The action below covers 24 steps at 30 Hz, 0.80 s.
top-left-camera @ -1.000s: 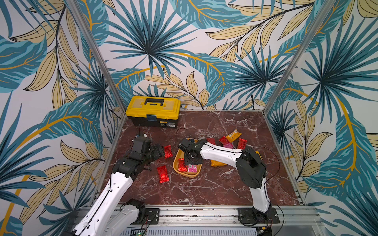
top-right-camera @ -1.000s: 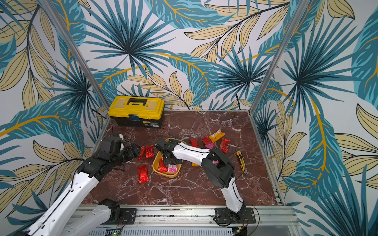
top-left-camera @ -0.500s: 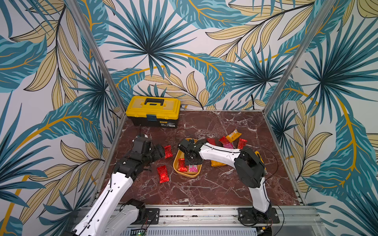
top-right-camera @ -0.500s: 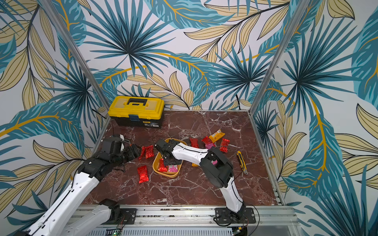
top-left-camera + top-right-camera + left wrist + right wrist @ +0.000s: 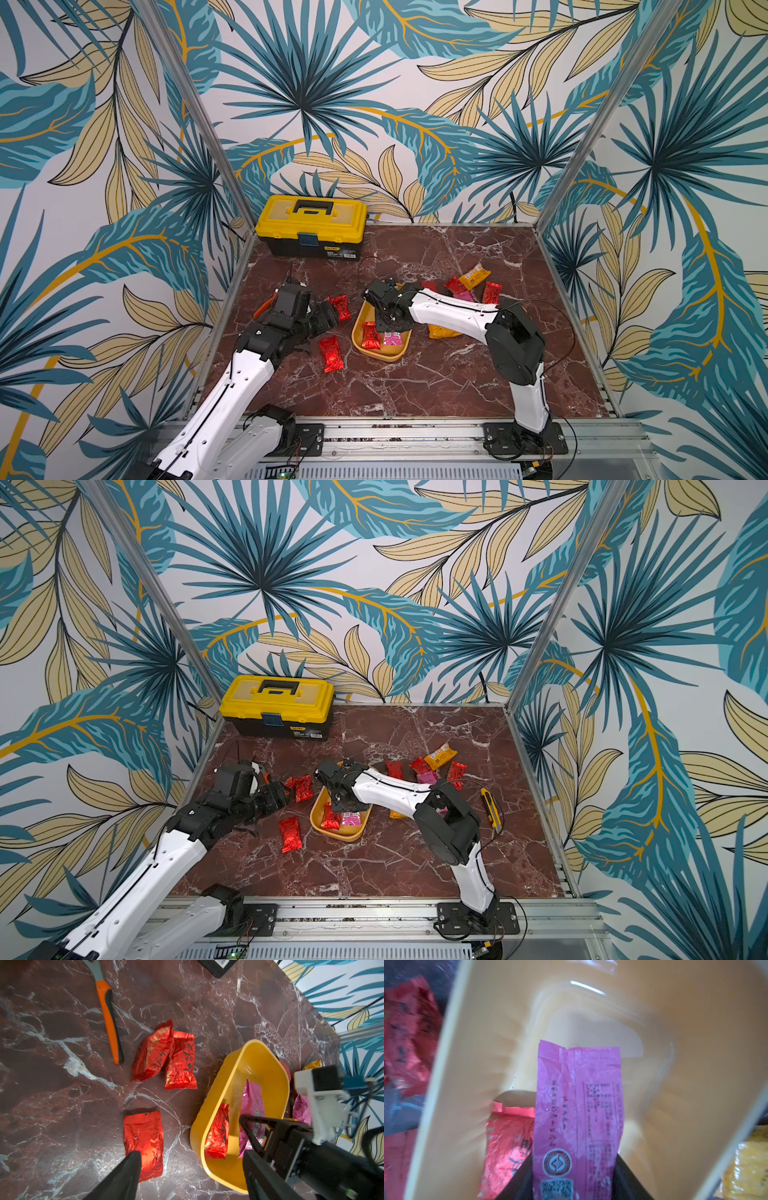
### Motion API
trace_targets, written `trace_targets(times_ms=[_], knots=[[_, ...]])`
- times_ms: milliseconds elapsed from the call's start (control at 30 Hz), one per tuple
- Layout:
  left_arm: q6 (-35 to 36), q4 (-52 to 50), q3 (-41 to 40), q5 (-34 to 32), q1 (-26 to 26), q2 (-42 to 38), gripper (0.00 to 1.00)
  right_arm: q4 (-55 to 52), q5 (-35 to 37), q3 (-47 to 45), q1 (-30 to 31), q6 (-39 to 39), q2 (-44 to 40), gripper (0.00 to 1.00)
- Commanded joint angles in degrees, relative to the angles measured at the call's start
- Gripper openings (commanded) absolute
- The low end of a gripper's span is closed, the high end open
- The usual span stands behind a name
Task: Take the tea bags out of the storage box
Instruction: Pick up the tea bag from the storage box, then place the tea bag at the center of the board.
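Observation:
The yellow-orange storage box [image 5: 384, 358] [image 5: 338, 836] sits mid-table. Inside lie a red tea bag [image 5: 370, 336] [image 5: 217, 1132] and a pink tea bag [image 5: 392, 338] [image 5: 577, 1105]. My right gripper [image 5: 388, 327] [image 5: 574, 1167] reaches down into the box, with its fingers pressed against both edges of the pink one. My left gripper [image 5: 328, 318] [image 5: 192, 1165] hangs open left of the box, above a red tea bag [image 5: 331, 353] [image 5: 143, 1142] on the table. Two more red tea bags [image 5: 166, 1057] lie beyond it. Several red, pink and orange tea bags [image 5: 465, 286] lie right of the box.
A yellow-lidded black toolbox [image 5: 311, 226] stands at the back left. Orange-handled pliers [image 5: 109, 1020] lie by the left wall, partly under my left arm. A yellow utility knife [image 5: 491, 810] lies right of my right arm. Metal posts and patterned walls close in the table.
My right gripper's jaws have narrowed onto the pink tea bag inside the box. The left arm has hardly moved.

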Motion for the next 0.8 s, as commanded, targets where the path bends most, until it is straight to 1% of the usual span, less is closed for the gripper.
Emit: trace_targets(times_ms=[0,133,267,367,533,633,767], knots=[[-1.3,2.4,-0.7,-0.6,-2.5,0.9,0.82,-1.0,2.1,0.9,0.2,-1.4,-5.0,0.53],[-2.4,3.5,-0.6,-1.1,-5.1,2.2,0.81,-1.3,3.9,-0.4,-0.4,-3.0,-10.2,0.53],[-3.3,4.6,0.4,-2.2,-8.5,4.0,0.81,-1.7,4.7,-4.1,-2.9,-4.1,-16.7,0.53],[-3.7,5.1,1.8,-3.5,-11.7,6.5,0.81,-2.2,5.0,-8.3,-6.0,-5.0,-22.3,0.53],[-3.5,5.7,4.4,-5.4,-16.4,11.5,0.8,-3.0,4.5,-14.9,-14.5,-8.3,-29.2,0.53],[-2.5,5.3,6.4,-6.9,-18.7,14.5,0.8,-3.2,3.8,-16.0,-20.2,-11.8,-29.4,0.53],[-0.5,3.5,9.4,-7.4,-21.2,18.2,0.8,-3.8,3.6,-11.6,-25.4,-16.7,-23.6,0.52]])
